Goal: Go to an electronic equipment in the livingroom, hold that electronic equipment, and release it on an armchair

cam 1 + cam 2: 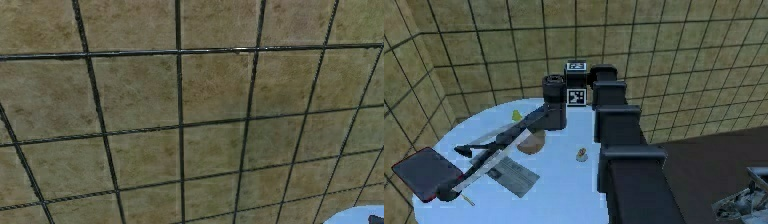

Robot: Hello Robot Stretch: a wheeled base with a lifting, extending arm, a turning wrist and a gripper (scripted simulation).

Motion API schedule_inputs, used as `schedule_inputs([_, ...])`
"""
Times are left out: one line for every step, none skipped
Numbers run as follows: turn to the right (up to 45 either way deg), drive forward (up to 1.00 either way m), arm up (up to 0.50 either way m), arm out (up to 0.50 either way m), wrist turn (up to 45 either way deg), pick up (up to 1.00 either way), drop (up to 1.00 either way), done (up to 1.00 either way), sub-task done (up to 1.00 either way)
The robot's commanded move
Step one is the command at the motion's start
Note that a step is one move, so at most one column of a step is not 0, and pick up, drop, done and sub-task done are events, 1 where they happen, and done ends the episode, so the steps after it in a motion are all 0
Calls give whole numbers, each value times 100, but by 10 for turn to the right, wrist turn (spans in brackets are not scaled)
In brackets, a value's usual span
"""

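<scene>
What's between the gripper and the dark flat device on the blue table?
Nothing visible. The gripper points toward the dark flat device at the left edge of the blue table. A grey booklet and a brown lump lie beside that line, not across it. Contact cannot be told.

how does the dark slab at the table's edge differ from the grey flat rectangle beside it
The dark grey slab is larger and darker; the pale grey flat rectangle is smaller and lighter. The slab is at the table's rim, the rectangle further in. The rectangle lies on the pale blue round table; whether the slab is held or rests there cannot be told.
</scene>
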Motion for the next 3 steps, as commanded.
schedule_inputs([0, 0, 0, 0, -270, 0, 0, 0, 0])
schedule_inputs([0, 0, 0, -20, 0, 0, 0, 0, 0])
schedule_inputs([-450, 0, 0, 0, 0, 0, 0, 0, 0])
